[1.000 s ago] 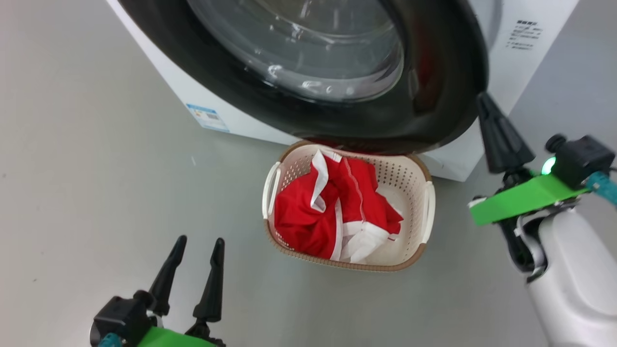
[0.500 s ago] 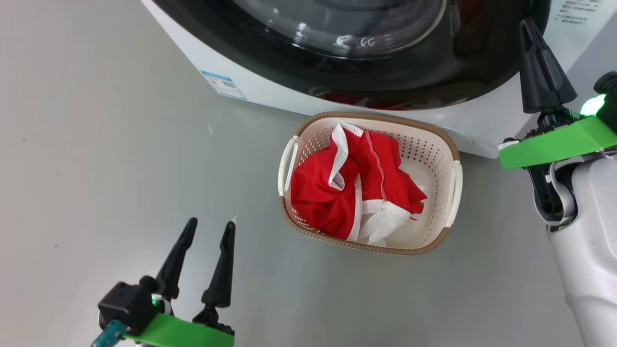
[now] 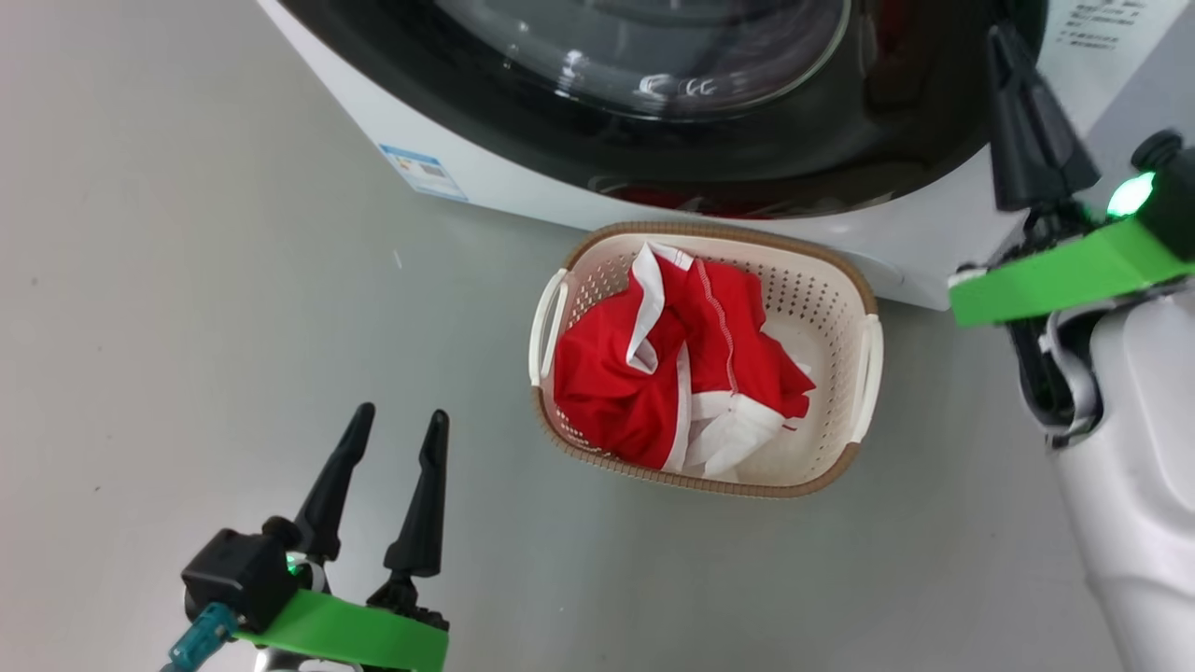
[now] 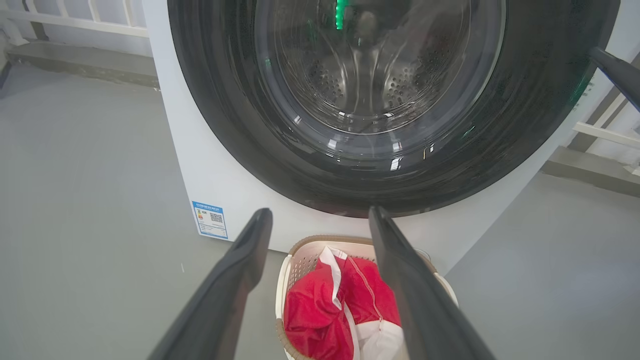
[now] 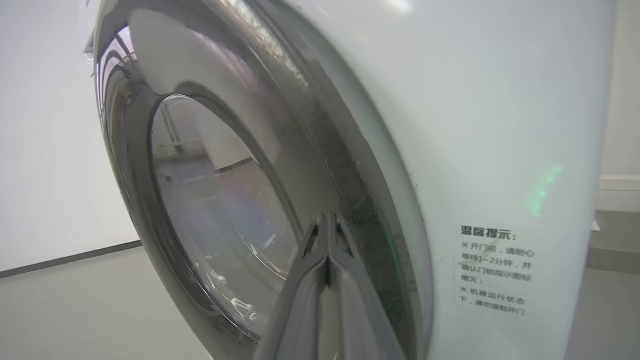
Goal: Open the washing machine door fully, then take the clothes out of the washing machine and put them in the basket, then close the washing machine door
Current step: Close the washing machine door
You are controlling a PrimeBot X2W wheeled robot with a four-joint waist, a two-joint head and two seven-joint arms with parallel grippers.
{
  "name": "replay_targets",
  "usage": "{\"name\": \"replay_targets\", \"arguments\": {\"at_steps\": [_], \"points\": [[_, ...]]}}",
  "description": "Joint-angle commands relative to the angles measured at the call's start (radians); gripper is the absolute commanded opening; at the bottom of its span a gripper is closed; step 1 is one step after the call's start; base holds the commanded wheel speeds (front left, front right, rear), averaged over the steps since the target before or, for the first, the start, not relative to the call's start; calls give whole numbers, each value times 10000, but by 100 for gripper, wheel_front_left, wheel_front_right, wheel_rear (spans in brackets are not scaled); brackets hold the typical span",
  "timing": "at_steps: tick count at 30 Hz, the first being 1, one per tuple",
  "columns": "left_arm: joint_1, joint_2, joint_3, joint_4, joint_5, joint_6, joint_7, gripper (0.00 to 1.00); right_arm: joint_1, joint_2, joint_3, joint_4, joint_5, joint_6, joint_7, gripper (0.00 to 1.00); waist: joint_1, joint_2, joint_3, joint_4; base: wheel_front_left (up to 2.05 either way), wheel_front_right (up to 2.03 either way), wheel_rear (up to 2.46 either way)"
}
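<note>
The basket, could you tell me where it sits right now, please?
In the head view the basket stands on the floor at centre, just in front of the washing machine, holding the red clothes.

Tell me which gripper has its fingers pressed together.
The right gripper, shut beside the washing machine door; the left gripper stands spread open.

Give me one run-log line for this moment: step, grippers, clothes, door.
step: closing door | door: against washing machine, latch unclear | clothes: in basket | left gripper: open, empty | right gripper: shut, tip by door edge
</note>
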Motion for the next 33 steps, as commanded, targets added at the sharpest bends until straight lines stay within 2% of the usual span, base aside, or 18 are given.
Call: {"name": "replay_targets", "arguments": {"at_steps": [1, 2, 9, 22, 33], "points": [[12, 147, 453, -137, 127, -54, -122, 100, 465, 144, 308, -302, 51, -38, -23, 80, 0, 0, -226, -169, 0, 0, 0], [37, 147, 490, -114, 169, -54, -122, 100, 628, 151, 370, -315, 55, -38, -23, 100, 0, 0, -301, -221, 0, 0, 0], [273, 147, 765, 106, 530, -54, -122, 100, 1830, 121, 641, -455, 87, -38, -23, 100, 0, 0, -856, -666, 0, 0, 0], [709, 154, 1285, 388, 1018, -54, -122, 100, 3698, 337, 520, -870, 124, -38, -23, 100, 0, 0, -1683, -1484, 0, 0, 0], [1097, 491, 1581, 529, 997, -54, -122, 100, 5160, 496, 507, -1122, 131, -38, -23, 100, 0, 0, -2321, -2225, 0, 0, 0]]}}
